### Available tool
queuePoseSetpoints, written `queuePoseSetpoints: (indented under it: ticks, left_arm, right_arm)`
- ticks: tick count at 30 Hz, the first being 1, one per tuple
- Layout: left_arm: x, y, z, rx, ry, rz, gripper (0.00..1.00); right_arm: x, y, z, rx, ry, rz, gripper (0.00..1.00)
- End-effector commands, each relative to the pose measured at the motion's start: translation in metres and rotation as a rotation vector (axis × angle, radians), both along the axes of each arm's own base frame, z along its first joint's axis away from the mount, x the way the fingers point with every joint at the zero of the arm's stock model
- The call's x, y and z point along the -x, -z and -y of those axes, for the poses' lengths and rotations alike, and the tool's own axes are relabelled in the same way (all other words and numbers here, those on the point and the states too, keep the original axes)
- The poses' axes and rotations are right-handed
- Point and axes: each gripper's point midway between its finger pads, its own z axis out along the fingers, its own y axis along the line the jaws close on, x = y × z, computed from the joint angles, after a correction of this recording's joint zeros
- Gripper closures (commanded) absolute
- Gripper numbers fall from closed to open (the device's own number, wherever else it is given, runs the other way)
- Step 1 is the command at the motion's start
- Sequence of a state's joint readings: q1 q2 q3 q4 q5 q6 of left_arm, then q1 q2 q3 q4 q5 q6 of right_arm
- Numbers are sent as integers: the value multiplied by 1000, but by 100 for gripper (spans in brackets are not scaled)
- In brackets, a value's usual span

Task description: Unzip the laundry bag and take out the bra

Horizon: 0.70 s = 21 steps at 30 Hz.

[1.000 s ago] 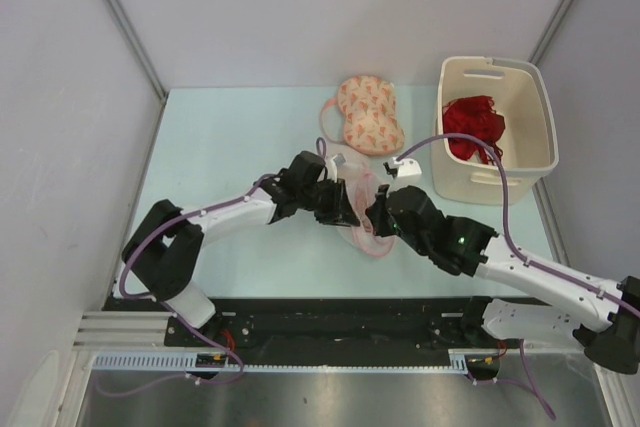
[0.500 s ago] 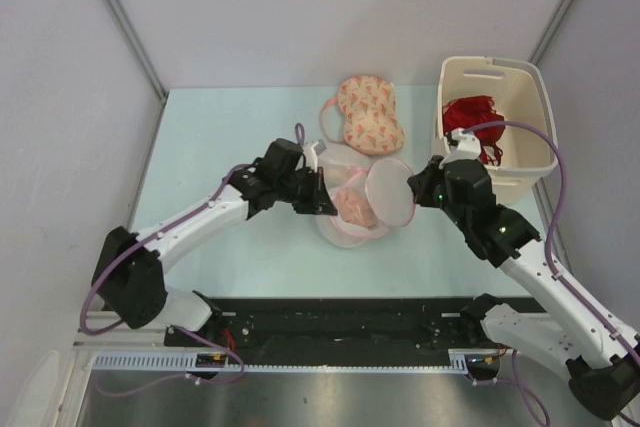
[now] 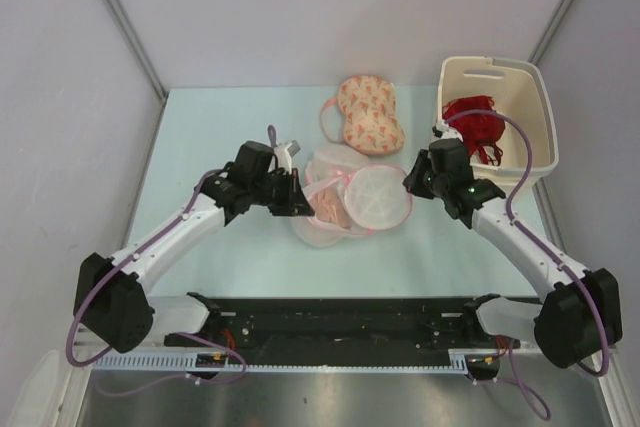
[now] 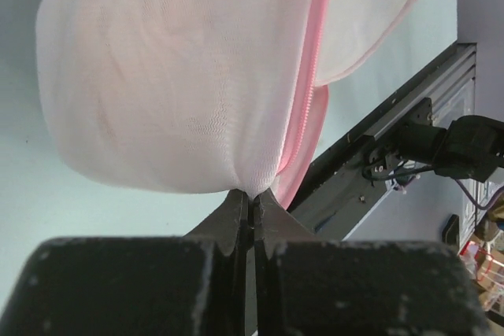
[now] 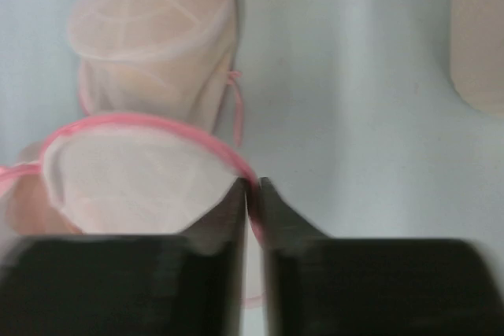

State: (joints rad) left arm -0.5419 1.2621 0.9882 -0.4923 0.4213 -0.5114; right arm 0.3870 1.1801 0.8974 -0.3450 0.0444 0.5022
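The laundry bag (image 3: 378, 197) lies at mid-table, a white mesh pouch with pink zipper trim, its round flap spread open to the right. Peach-pink padding of the bra (image 3: 332, 207) shows inside, between the two halves. My left gripper (image 3: 300, 204) is at the bag's left side. In the left wrist view this gripper (image 4: 252, 193) is shut on a pinch of the bag's mesh (image 4: 173, 76). My right gripper (image 3: 408, 182) is at the flap's right edge. In the right wrist view it (image 5: 253, 185) is slightly open at the pink trim of the flap (image 5: 134, 186).
A second mesh pouch (image 3: 335, 159) (image 5: 150, 45) with pale fabric inside lies just behind the bag. A pink patterned bra (image 3: 368, 112) sits further back. A cream bin (image 3: 500, 175) at the back right holds a red lacy bra (image 3: 472, 125).
The two grippers have moved apart, left one leftward and right one toward the bin. The flap swung open to the right. The left gripper closed on the mesh.
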Motion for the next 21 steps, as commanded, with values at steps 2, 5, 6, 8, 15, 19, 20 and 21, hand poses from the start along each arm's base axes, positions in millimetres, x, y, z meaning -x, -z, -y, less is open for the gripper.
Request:
queuePoseSetpoints:
  ticks: [2,5,6,8,15,19,20,21]
  left_arm:
    - [9,7,2,35,55,-25,100]
    - [8,9,3,33,57,-29,100]
    - [7,11,2,30,54,-32,99]
    - [8,12,2,29,57,-34,100]
    - [7,13,3,30,62,-38,100]
    - [9,18,1,9,66,-52,100]
    - [10,19,1,8,67,-51,100]
    - [10,20,0,6,65,-53,100]
  right_arm:
    - [-2,-36,1,73,72,103,40]
    - [13,-69,-14,56,41,197,31]
    - [17,-74,-19,48,32,212,32]
    - [29,-83,-33,42,4,239,37]
    - [69,-47,-139,-83,-258,110,67]
    - [74,-23,-184,-151,-316,49,64]
    - [72,-8,-191,-154,-312,12,65]
    - [74,-4,-197,-171,-330,-7,64]
